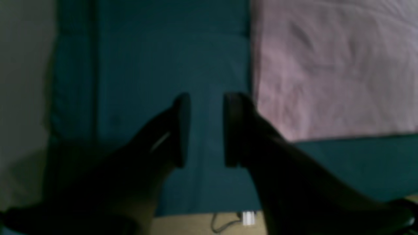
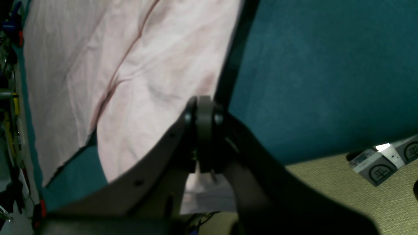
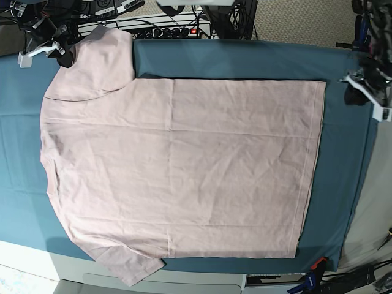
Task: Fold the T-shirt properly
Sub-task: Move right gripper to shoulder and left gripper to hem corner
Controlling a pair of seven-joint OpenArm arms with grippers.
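A: Where's the shirt (image 3: pixel 184 171)?

B: Spread flat on the counter (image 3: pixel 245 58), plain pink side up, no print showing. It lies sideways in the base view: sleeves toward that view's left, hem toward its right. One sleeve reaches the far left corner; the other hangs a little over the near edge. A teal cloth (image 3: pixel 343 184) covers the counter under it.

A: Any creases?

B: Light wrinkles across the body, otherwise smooth.

A: And the left pincer (image 1: pixel 206 129)?

B: Partly parted, with nothing between its fingers (image 1: pixel 183 130). Its wrist view shows it above bare cloth (image 1: pixel 156 65), just beside the shirt's (image 1: pixel 333 65) edge near a corner. It does not touch the cloth. In the base view it sits off the hem end, far side (image 3: pixel 366 89).

A: The right pincer (image 2: pixel 204 130)?

B: Pressed closed, empty. In its wrist view it lies over the shirt's (image 2: pixel 130 65) edge where pink meets teal (image 2: pixel 326 65). In the base view it sits at the far left corner (image 3: pixel 58 52), by the sleeve.

A: Anything beyond the counter?

B: Cables (image 3: pixel 165 27) behind the far edge, and carpet (image 2: pixel 343 192).
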